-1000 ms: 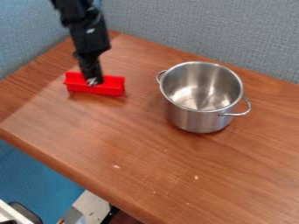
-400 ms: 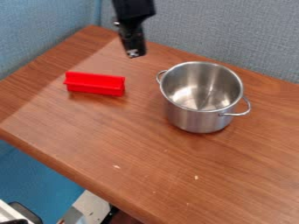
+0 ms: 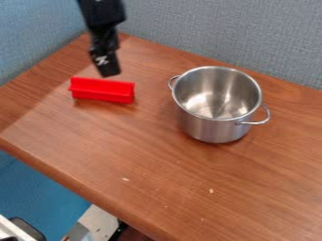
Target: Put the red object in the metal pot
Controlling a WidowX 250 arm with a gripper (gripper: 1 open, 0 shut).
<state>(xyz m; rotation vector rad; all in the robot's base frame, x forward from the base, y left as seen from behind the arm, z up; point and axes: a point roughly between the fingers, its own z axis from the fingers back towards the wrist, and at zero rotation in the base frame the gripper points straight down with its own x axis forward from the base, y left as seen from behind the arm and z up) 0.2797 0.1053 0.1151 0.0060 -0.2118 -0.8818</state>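
Observation:
The red object [image 3: 102,89], a small bright red block, lies flat on the left part of the wooden table. The metal pot [image 3: 217,128] stands upright to its right with nothing inside, a hand's width away. My gripper [image 3: 105,66] hangs pointing down just above and behind the block, clear of it and holding nothing. Its dark fingertips sit close together, and the gap between them is too small to read.
The brown wooden table [image 3: 151,174] ends in a front edge that runs diagonally at lower left. A blue textured wall stands close behind the table. The black arm [image 3: 101,17] comes down from the top of the view.
My gripper lifted off the red block, swung right toward the pot's back, then came back left over the block. The block and the pot stayed put.

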